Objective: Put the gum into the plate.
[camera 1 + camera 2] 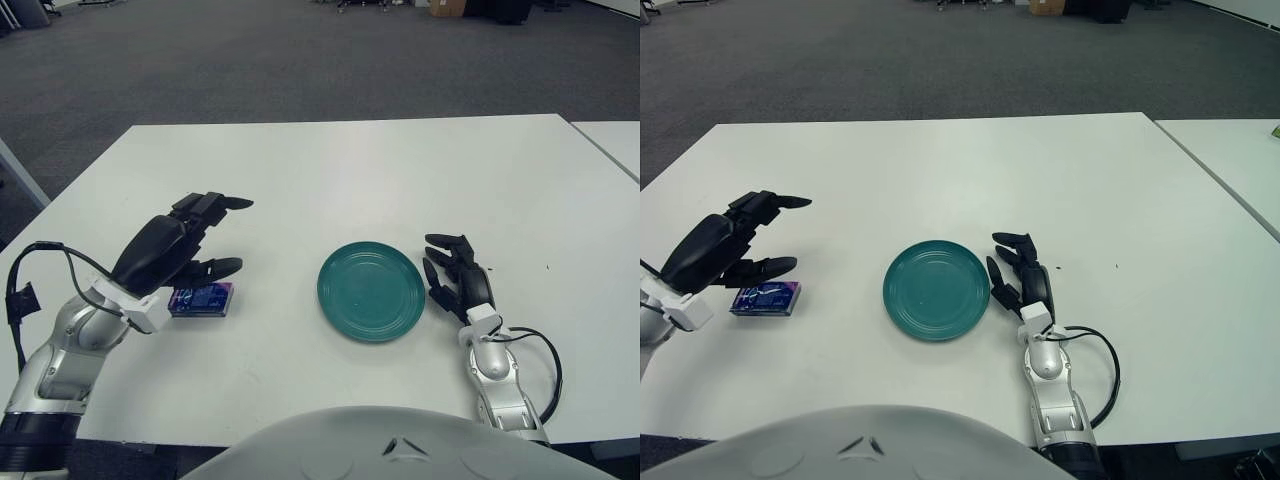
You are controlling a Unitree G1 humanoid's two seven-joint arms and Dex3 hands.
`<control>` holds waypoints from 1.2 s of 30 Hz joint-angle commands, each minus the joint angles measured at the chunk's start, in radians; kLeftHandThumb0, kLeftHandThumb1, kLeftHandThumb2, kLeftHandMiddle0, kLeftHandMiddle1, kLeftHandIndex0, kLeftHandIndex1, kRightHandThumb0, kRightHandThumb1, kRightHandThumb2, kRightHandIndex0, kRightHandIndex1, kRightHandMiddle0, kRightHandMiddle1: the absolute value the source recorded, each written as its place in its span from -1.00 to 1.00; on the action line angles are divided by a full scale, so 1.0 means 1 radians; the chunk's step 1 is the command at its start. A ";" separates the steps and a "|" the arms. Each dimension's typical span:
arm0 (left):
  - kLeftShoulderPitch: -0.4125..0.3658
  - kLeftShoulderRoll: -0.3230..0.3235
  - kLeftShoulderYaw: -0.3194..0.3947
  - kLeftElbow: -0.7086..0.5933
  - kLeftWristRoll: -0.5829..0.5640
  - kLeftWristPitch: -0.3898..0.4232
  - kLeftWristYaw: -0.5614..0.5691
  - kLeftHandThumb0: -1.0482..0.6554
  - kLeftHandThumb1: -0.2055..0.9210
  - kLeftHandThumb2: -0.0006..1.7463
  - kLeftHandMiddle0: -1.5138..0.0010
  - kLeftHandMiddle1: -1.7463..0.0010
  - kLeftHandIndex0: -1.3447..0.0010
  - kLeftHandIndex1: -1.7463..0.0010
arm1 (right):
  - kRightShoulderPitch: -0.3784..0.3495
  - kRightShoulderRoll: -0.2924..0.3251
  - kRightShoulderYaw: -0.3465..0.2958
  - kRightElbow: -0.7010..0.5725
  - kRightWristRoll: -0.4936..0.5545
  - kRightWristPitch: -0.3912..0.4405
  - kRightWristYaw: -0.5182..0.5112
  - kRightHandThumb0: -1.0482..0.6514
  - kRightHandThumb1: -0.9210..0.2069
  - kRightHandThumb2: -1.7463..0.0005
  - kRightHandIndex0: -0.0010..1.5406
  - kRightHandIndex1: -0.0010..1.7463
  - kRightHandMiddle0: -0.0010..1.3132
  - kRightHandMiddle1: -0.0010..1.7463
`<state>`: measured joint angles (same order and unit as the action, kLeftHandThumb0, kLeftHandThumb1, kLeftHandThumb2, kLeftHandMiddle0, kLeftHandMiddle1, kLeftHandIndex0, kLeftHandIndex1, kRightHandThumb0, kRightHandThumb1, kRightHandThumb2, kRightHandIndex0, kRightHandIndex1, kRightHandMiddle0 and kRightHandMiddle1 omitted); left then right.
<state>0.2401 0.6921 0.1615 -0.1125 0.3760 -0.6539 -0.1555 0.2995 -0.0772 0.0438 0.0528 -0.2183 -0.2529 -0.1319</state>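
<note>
One gum pack [202, 298] lies beneath the left robot hand's [178, 248] spread fingers.

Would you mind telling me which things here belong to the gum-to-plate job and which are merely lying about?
Part of the job:
- gum pack, flat on the table, left of the plate
- green plate, holding nothing
- left hand, fingers spread over the gum pack

Just there:
- right hand, idle beside the plate's right edge
- white table
- second table, at the right
</note>
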 commanded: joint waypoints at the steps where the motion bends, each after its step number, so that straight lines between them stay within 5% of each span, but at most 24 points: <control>1: -0.006 0.052 0.012 0.029 -0.005 -0.022 -0.037 -0.85 0.95 -0.68 0.72 0.29 1.00 -0.13 | 0.058 -0.019 -0.014 0.085 0.001 0.081 0.016 -0.44 -1.00 0.34 -0.27 -0.58 -0.68 0.20; 14: -0.017 0.187 -0.011 0.155 -0.057 -0.034 -0.202 -0.95 1.00 -0.64 0.74 0.49 1.00 -0.20 | 0.067 -0.024 -0.023 0.072 0.017 0.095 0.031 -0.45 -1.00 0.32 -0.33 -0.60 -0.70 0.19; 36: -0.057 0.192 -0.086 0.214 -0.092 0.008 -0.331 -1.00 1.00 -0.59 0.81 0.47 1.00 -0.27 | 0.071 -0.045 -0.045 0.077 0.035 0.091 0.056 -0.45 -1.00 0.31 -0.32 -0.61 -0.72 0.19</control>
<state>0.2037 0.8702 0.0847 0.0893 0.2779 -0.6625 -0.4762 0.3017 -0.1047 0.0116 0.0524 -0.1827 -0.2560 -0.0943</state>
